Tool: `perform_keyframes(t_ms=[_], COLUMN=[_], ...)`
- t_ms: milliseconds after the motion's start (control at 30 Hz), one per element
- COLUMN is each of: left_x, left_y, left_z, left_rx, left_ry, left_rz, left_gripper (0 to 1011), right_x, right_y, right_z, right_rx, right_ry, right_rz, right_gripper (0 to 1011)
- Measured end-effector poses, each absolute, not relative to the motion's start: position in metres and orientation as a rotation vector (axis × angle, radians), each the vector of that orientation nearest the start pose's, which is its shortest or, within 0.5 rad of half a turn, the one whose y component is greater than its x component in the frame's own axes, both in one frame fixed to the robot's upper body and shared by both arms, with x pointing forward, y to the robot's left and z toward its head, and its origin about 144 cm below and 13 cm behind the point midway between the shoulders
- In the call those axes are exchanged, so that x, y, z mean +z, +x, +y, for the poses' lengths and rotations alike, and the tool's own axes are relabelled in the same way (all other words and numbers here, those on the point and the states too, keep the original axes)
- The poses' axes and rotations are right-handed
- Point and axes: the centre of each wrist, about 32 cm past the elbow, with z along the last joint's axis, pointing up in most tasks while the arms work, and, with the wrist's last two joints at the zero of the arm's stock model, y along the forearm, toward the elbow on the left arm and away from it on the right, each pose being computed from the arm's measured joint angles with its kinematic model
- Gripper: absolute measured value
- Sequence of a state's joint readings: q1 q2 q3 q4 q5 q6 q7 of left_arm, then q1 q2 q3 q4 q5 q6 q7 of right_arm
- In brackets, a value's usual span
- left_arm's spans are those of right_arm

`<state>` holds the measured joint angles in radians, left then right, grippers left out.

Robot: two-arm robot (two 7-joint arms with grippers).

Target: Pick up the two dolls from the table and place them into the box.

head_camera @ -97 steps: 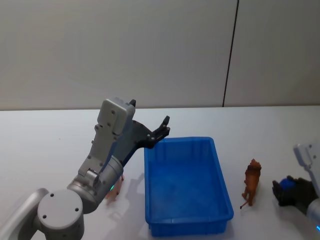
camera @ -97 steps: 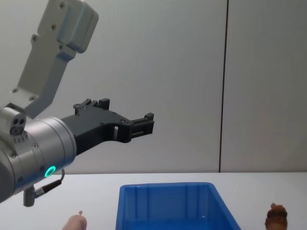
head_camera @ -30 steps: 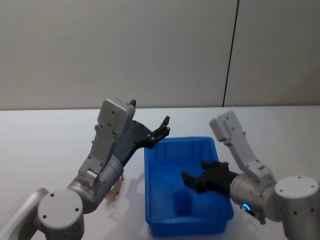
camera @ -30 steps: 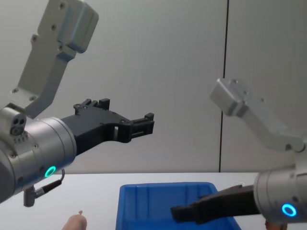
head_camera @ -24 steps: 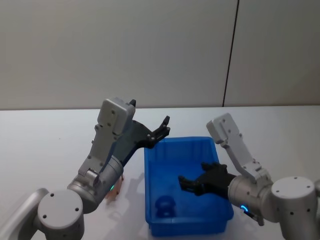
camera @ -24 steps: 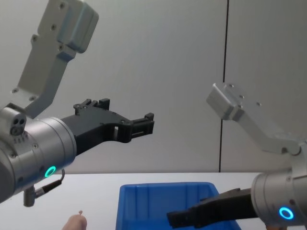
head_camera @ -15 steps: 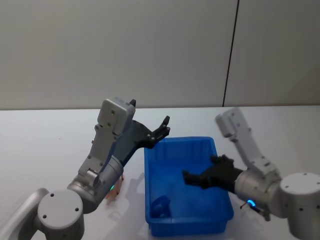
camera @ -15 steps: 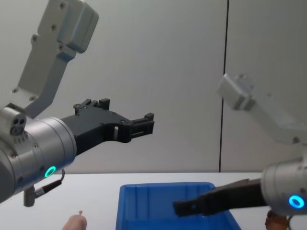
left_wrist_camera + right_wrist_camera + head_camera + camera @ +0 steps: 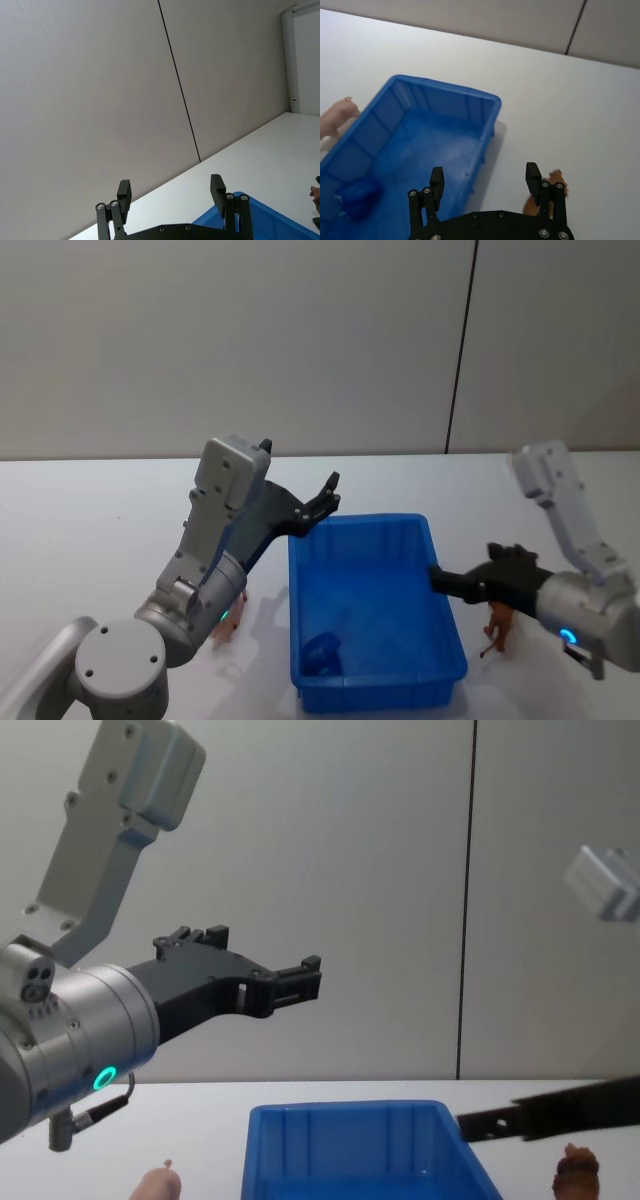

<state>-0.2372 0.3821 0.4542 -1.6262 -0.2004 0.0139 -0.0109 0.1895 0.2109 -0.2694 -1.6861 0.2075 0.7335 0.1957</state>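
Observation:
The blue box point(image 9: 440, 592) sits on the white table point(image 9: 90, 530). The reddish-brown doll point(image 9: 498, 623) lies on the table just right of the box, also seen as doll point(image 9: 549, 179) and doll point(image 9: 577, 1169). The peach-pink doll point(image 9: 158, 1183) lies left of the box, doll point(image 9: 222, 628) half hidden behind my left arm, doll point(image 9: 335, 115) beside the box wall. My left gripper point(image 9: 322, 500) hangs open high over the box's far left corner, holding nothing. My right gripper point(image 9: 442, 580) is open and empty over the box's right rim, close to the brown doll.
A small dark blue object point(image 9: 322, 649) lies inside the box near its front left corner, blue object point(image 9: 355, 192) against the floor. A grey wall with a dark vertical seam point(image 9: 458, 360) rises behind the table.
My right gripper has drawn back to the right, from over the middle of the box to its right rim. The blue object dropped and settled in the box. The left arm has not moved.

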Motion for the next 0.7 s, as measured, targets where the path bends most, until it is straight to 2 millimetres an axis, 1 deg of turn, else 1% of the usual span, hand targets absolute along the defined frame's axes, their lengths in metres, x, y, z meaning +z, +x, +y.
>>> perform_keyframes(t_ms=[267,467,700], left_x=[1.204,1.204,1.204], left_y=[0.492,0.492,0.492], left_z=[0.198,0.198,0.198], left_rx=[1.124,1.124,1.124], left_ry=[0.061,0.061,0.061], left_rz=[-0.268,-0.268,-0.268], left_gripper=[1001,1001,1001], right_x=[1.223,1.223,1.222], right_y=[0.484,0.480,0.475], right_z=[-0.214,-0.218,-0.221], right_rx=[-1.118,-1.131,-1.151], right_ry=[-0.475,-0.502,-0.511], right_rz=[0.386,0.401,0.369], right_gripper=[1001,1001,1001])
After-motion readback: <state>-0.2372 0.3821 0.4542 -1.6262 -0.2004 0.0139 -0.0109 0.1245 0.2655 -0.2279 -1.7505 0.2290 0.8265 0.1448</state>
